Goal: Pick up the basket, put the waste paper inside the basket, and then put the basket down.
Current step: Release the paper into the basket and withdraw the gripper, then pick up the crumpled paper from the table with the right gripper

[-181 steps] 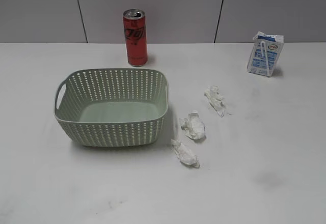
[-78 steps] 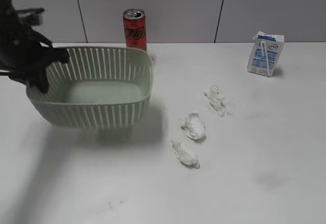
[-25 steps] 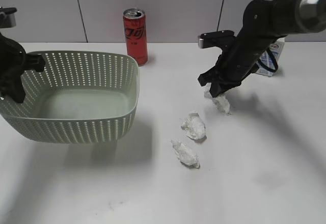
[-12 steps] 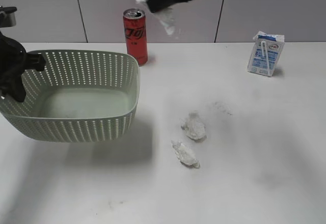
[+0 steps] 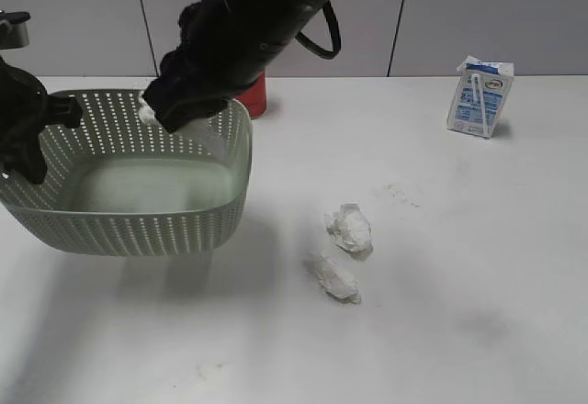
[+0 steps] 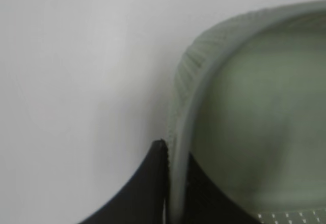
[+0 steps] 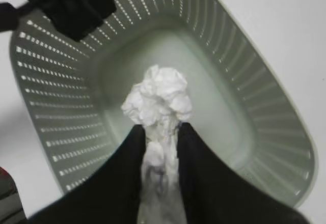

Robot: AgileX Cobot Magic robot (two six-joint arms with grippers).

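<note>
The right end effector (image 7: 162, 132) is pinching a crumpled white tissue-paper wad (image 7: 157, 102) between its closed-in fingers, hanging over the open pale sage-green perforated plastic basket (image 5: 138, 211). The left end effector (image 6: 168, 183) is clamping the basket's rim, holding it raised above the white worktop (image 5: 441, 331). Judging by this, the basket is picked up and the first wad is not yet released. Two more wads (image 5: 349, 228) (image 5: 333, 277) are lying on the worktop, well apart from the basket.
</note>
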